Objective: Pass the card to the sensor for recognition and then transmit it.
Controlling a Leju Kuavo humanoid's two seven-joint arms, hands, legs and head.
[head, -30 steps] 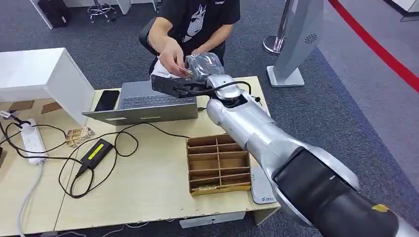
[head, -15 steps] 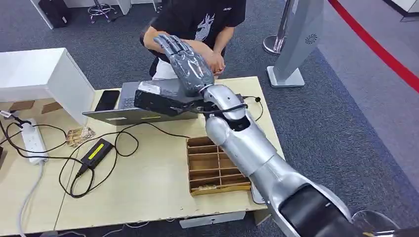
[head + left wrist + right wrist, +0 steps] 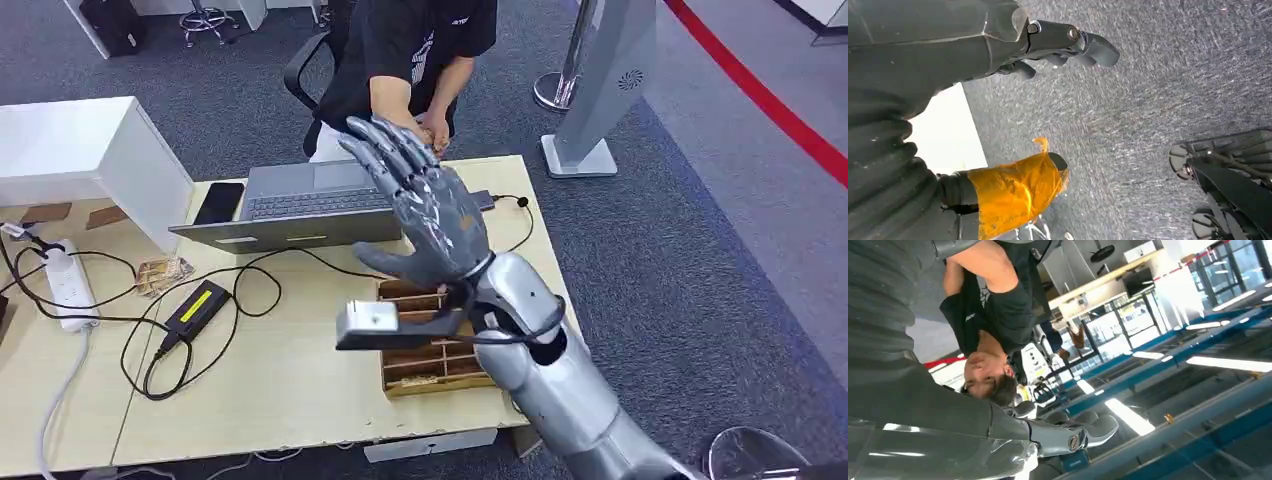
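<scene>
Right hand (image 3: 432,215) is raised above the desk (image 3: 300,390), palm facing away, fingers (image 3: 385,150) spread and straight, holding nothing. It hangs over the far right part of the desk, above the laptop's (image 3: 290,205) right end and the brown divider tray (image 3: 440,335). The grey wrist camera block (image 3: 370,325) sticks out to the left below the wrist.

Left hand (image 3: 998,40) hangs over grey carpet; fingers (image 3: 1088,45) look loosely extended, nothing visible in them, though the palm is mostly hidden.

The card itself can't be picked out. The person (image 3: 410,50) sits at the far side of the desk, both hands (image 3: 425,125) together just beyond the robot's fingertips; whether they hold the card is unclear.

On the desk: phone (image 3: 217,203) beside the laptop's left edge, power brick (image 3: 195,308) with looped cable, power strip (image 3: 62,285) at left, white box (image 3: 85,155) at far left. A flat white device (image 3: 530,385) lies just right of the tray, partly behind the arm.
</scene>
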